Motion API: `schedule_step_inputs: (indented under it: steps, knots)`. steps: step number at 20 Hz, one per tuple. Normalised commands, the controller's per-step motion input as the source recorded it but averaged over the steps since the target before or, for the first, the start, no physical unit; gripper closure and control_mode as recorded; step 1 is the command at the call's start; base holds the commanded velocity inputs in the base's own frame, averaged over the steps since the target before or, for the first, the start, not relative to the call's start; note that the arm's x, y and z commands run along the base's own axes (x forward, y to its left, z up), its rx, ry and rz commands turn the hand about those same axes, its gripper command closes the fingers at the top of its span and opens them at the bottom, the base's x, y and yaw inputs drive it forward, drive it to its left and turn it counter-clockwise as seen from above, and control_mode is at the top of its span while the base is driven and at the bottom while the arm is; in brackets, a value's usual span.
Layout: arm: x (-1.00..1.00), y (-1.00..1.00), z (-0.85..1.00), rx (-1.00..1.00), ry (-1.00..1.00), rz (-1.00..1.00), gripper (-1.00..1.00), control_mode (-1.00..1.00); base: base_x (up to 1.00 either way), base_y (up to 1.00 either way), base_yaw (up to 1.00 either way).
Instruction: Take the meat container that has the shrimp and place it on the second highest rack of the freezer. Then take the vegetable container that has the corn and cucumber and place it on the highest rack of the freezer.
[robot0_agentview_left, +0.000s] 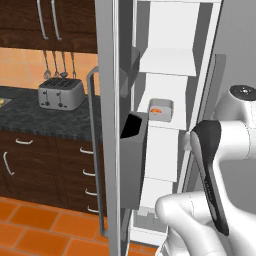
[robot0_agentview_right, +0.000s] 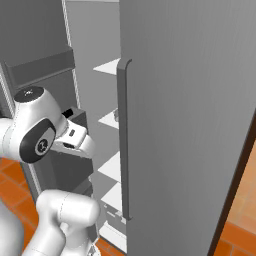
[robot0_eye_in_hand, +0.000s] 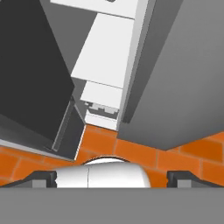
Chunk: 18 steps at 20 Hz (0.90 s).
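Observation:
The freezer (robot0_agentview_left: 172, 30) stands open, white inside. A small grey tray holding the orange shrimp (robot0_agentview_left: 157, 110) rests on the second highest rack (robot0_agentview_left: 162, 123). Above it the highest rack (robot0_agentview_left: 167, 64) is bare. My arm's white hand (robot0_agentview_right: 76, 139) hangs in front of the open cabinet, below the tray's level. In the hand view my gripper (robot0_eye_in_hand: 111, 178) points down at the orange floor, open, its fingertips (robot0_eye_in_hand: 43, 178) wide apart with nothing between them. The lower white shelves (robot0_eye_in_hand: 105, 57) lie ahead of it. The corn and cucumber container is just visible at the far left edge of the left base view.
The freezer door (robot0_agentview_left: 107, 125) swings out on the left with a dark grey door bin (robot0_agentview_left: 134, 160) and a long handle (robot0_agentview_left: 92, 150). The neighbouring grey door (robot0_agentview_right: 190, 125) stands close on the right. A toaster (robot0_agentview_left: 61, 93) sits on the dark counter (robot0_agentview_left: 30, 117).

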Motion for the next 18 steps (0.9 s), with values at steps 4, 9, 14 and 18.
schedule_step_inputs:
  steps: [4,9,14,18]
  knots:
    - [-0.01,0.0,0.0,0.04,0.0,-0.04,-1.0,-1.0,0.0,0.0,0.0]
    - [-0.06,0.0,0.0,0.0,0.0,0.0,-1.0,1.0,-0.16,0.0,0.0]
    - [0.0,0.0,0.0,0.0,0.0,0.0,-1.0,1.0,-0.73,-0.2,0.12]
    - [0.0,0.0,0.0,0.0,0.0,0.0,-1.0,1.0,-0.34,-0.71,0.52]
